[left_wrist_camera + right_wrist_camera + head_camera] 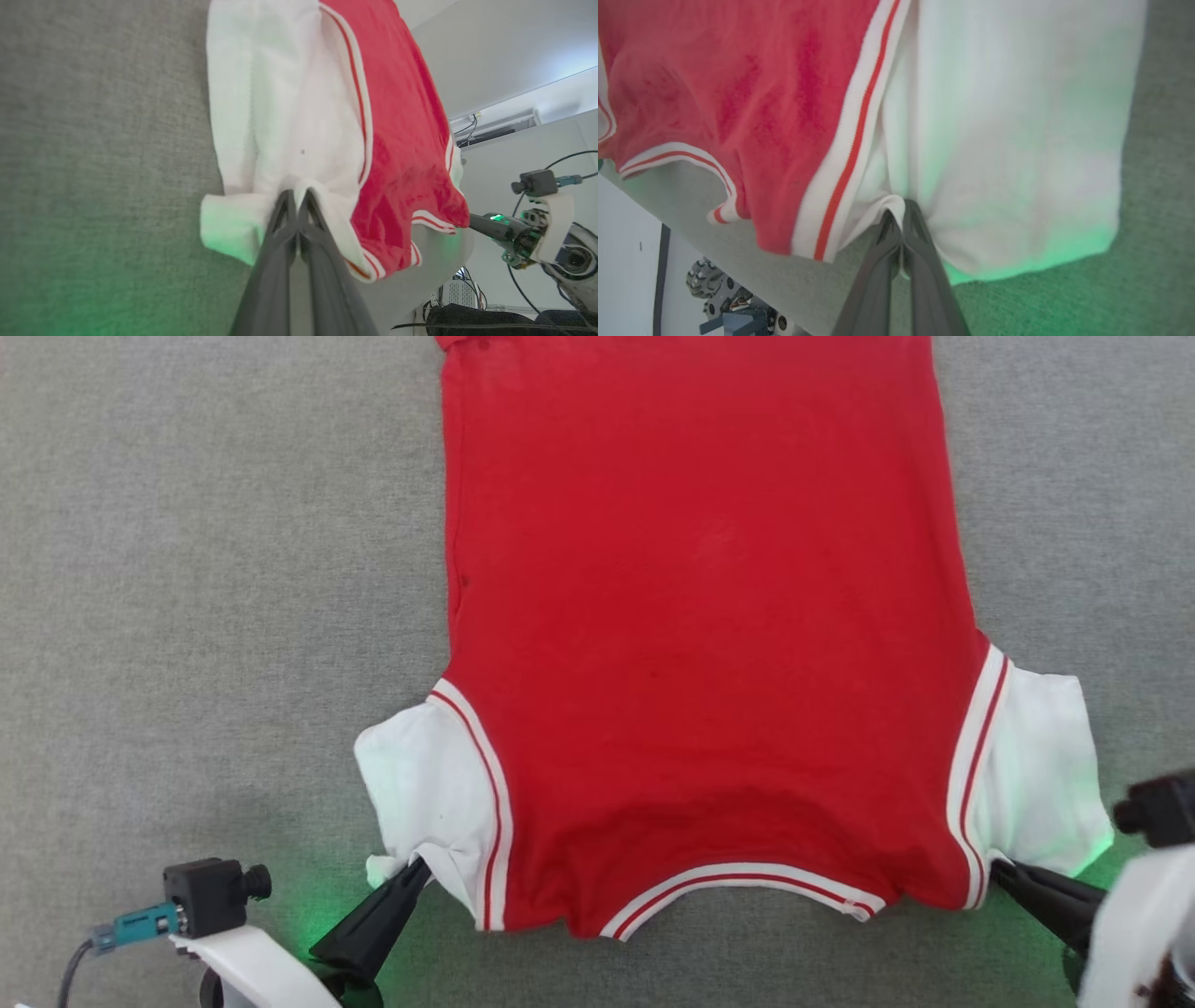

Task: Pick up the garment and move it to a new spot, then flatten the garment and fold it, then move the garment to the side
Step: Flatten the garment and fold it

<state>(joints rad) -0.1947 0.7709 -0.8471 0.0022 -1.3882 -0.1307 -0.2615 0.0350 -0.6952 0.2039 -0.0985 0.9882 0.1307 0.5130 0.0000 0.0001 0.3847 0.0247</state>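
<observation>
While the shirt is lying spread flat on the gray cloth surface, neckline nearest the robot, both grippers are gripping its near edge. The left gripper is clamping together on the near corner of the left white sleeve, and the right gripper is pinching the right white sleeve beside its striped trim. Green light is glowing around both.

Head camera stares straight down on the garment, sleeves nearest. Both wrist cameras sit low and close at those sleeves; the left one also catches the right claw opposite.
</observation>
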